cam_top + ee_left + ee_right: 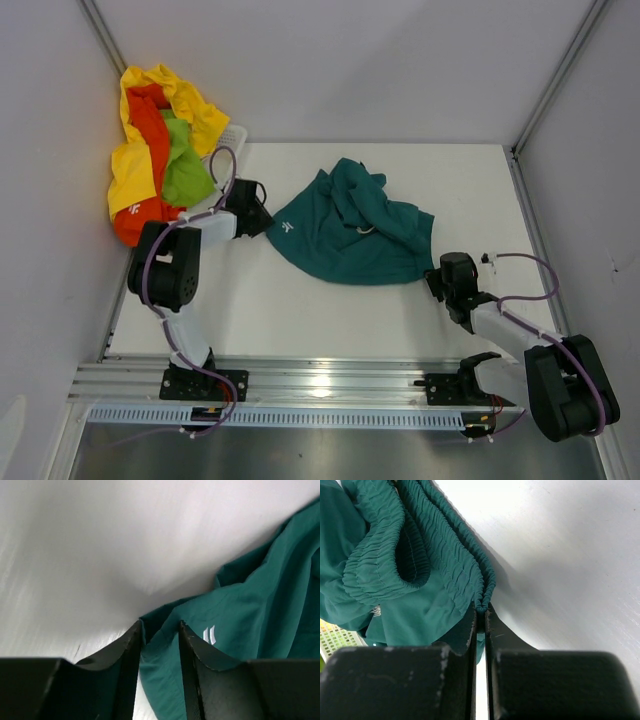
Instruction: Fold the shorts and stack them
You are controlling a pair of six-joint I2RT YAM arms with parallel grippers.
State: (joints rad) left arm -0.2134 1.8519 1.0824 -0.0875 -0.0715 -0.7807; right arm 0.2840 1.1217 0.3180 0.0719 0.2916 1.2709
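Right claw (481,611) pressed together on the gathered elastic waistband of the teal shorts (350,230), pinching the band edge. Left claw (160,627) part spread, leg hem lying between its 2 fingers, not visibly clamped. Teal shorts sit crumpled mid-frame on the bench (400,310), between the 2 arms. Other shorts, yellow, orange-red and lime, are heaped as a pile (160,150) upper left of the top view, over a white basket (232,135).

Handling, judged: light, limp, thin fabric; will sag and bunch, won't hold shape. Waistband is thickest and ribbed, best grip. Hem corner is thin and could slip out of a loose pinch. Needs 2 holds pulled apart to flatten.

Views: top shows the whole garment, its bunching, a pale drawstring loop (365,230) and the pile. Right wrist alone shows the closed pinch on elastic. Left wrist shows the finger gap and a small white logo (209,635) near the hem.
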